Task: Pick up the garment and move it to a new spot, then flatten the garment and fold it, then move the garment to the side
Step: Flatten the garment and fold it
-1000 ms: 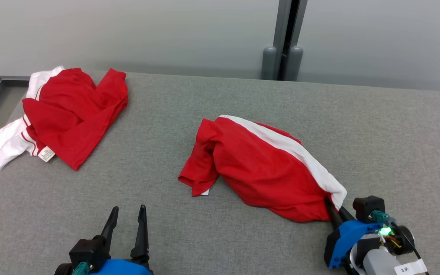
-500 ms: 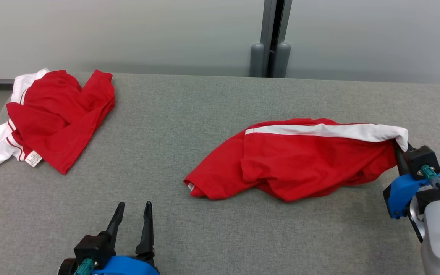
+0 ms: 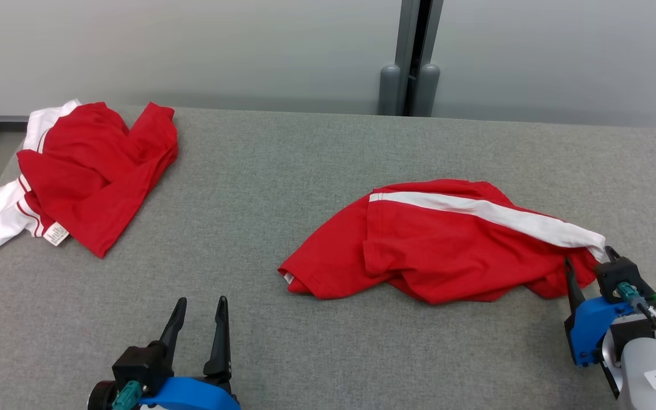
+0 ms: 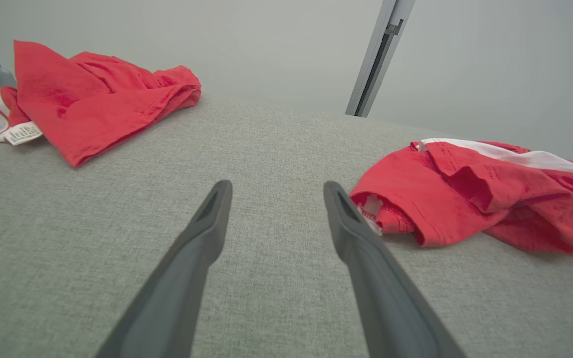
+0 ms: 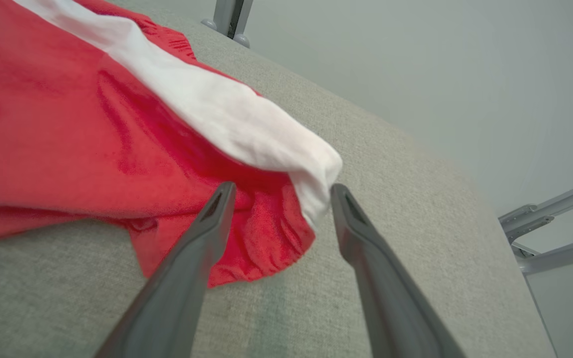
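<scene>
The garment [image 3: 447, 245], red with a white stripe, lies crumpled on the grey table [image 3: 305, 148] right of centre. My right gripper [image 3: 588, 257] stands open at its right end. In the right wrist view the garment's [image 5: 92, 124] white-edged corner rests on the table between the spread fingers of that gripper [image 5: 281, 186], and neither finger presses on it. My left gripper [image 3: 201, 300] is open near the front edge, left of the garment, with nothing in it. In the left wrist view the left gripper [image 4: 276, 186] points over bare table, with the garment [image 4: 465, 189] to its right.
A second red and white garment [image 3: 94, 165] lies bunched at the table's far left corner, partly hanging over the left edge, and it appears again [image 4: 97, 99] in the left wrist view. A grey post [image 3: 413, 57] stands behind the table against the pale wall.
My right gripper swung the garment's end to the right and opened. The garment now lies stretched out sideways. The left gripper stayed put; the camera shifted slightly.
</scene>
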You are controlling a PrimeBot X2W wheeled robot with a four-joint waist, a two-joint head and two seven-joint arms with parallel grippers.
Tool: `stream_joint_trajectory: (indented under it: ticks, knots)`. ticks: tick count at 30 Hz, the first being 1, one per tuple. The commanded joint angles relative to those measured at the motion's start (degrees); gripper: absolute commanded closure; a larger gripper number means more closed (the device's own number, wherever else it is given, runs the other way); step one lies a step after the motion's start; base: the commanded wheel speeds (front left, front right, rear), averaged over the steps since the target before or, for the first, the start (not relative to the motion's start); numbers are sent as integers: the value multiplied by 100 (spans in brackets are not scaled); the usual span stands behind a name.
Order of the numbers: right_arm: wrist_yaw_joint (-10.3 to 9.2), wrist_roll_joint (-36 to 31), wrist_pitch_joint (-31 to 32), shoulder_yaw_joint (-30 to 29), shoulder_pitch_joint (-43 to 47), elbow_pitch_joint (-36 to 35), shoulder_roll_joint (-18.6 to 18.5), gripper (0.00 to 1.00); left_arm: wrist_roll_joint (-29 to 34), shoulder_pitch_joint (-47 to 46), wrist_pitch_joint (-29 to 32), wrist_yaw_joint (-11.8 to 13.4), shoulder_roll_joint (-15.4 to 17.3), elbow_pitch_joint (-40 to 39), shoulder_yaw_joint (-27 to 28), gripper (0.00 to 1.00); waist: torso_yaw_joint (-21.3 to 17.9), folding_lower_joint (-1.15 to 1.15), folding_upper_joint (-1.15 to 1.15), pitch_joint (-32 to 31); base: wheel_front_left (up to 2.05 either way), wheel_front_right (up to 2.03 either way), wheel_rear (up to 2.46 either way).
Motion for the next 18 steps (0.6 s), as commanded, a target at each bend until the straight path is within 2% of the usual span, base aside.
stream_joint_trajectory:
  ticks: [1,5,9,12,18]
  knots:
    - [-2,23,-43,-44,49,-21,0,0,0,-33,-27,31,-6,-1,-5,0,-22,0,0,-22,0,0,0]
    - [-2,280,-73,-4,-47,-232,67,0,-11,14,-27,39,-6,-19,-20,0,-73,0,0,-67,0,0,0]
    - [-2,676,-73,517,-30,-741,198,0,-22,30,-27,51,-5,-40,-47,0,-92,0,0,-78,0,0,0]
    - [-2,1019,-72,1187,69,-895,295,0,-31,11,-27,46,-6,-47,-82,0,-70,0,0,-61,0,0,0]
    - [-2,1925,1,2862,-226,-401,427,0,-43,-115,-27,45,-5,-44,-168,0,97,0,0,38,0,0,0]
